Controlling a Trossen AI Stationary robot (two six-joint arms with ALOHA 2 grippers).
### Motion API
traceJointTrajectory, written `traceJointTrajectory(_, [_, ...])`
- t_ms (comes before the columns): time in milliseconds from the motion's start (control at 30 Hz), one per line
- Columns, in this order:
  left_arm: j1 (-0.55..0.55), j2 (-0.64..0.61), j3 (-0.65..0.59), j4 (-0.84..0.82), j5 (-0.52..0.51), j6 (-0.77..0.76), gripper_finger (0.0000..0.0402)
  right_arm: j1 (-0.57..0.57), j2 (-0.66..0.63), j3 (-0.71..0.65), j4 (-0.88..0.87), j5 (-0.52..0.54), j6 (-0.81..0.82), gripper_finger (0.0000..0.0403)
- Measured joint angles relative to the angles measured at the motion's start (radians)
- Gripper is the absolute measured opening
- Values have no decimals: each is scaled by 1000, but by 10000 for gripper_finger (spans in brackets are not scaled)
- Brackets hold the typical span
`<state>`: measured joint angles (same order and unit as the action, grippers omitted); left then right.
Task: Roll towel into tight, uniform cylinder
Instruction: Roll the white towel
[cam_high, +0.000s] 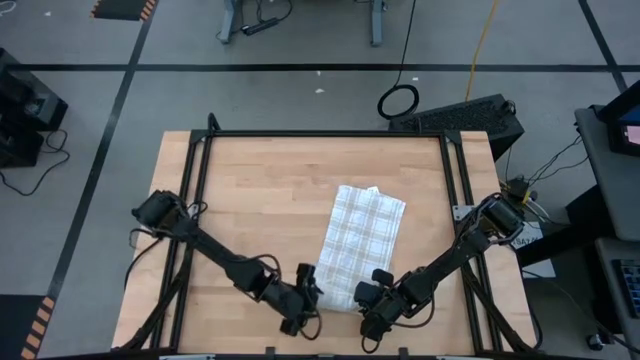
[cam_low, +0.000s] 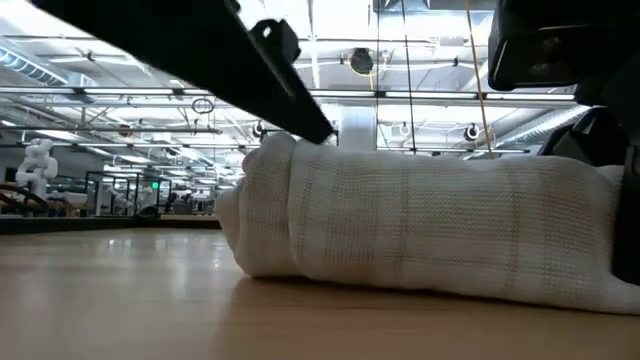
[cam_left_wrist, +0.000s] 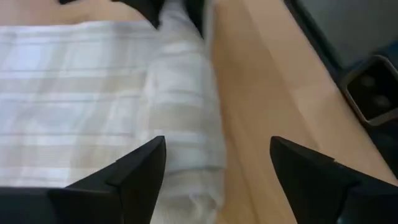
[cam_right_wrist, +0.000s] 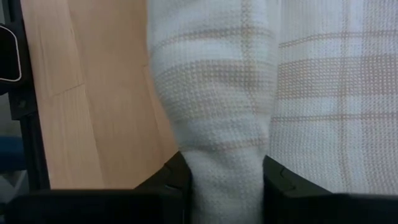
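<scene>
The white checked towel (cam_high: 366, 232) lies on the wooden table (cam_high: 260, 200), slanting from the far side toward the near edge. Its near end is rolled up into a thick roll (cam_low: 430, 225) that rests on the wood, and the flat remainder (cam_right_wrist: 339, 93) spreads away from it. My left gripper (cam_left_wrist: 214, 180) is open just above the roll's left end (cam_left_wrist: 186, 124), one finger on either side of it. My right gripper (cam_right_wrist: 227, 186) is shut on the roll's right end. My right gripper pinches the roll's right end (cam_right_wrist: 227, 155) between its two fingers (cam_right_wrist: 171, 180), which come steeply from above on the near side and lie across the roll. Several wound layers sit in the hold and narrow there. The roll lies on the table.
Black frame rails (cam_high: 195, 200) run along the table's left, right and far sides. Bare wood stretches to the left of the towel and beyond its far end. The near table edge is close behind both grippers.
</scene>
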<state>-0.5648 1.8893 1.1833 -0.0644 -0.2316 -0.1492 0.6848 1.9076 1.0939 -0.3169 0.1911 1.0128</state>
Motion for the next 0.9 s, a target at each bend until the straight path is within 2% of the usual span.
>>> traceJointTrajectory(200, [-6, 14, 3, 82, -54, 32, 295, -10, 0, 0, 0, -8, 0, 90])
traceJointTrajectory(433, [4, 63, 0, 73, -62, 62, 296, -28, 0, 0, 8, -17, -1, 90])
traceJointTrajectory(533, [13, 85, 4, 125, -64, 73, 295, -31, 0, 0, 9, -17, -3, 90])
traceJointTrajectory(800, [45, 122, 4, 107, -90, 71, 295, -35, 0, 0, 8, -14, -4, 90])
traceJointTrajectory(900, [55, 131, 3, 85, -63, 53, 295, -35, 0, 0, 8, -12, -5, 90])
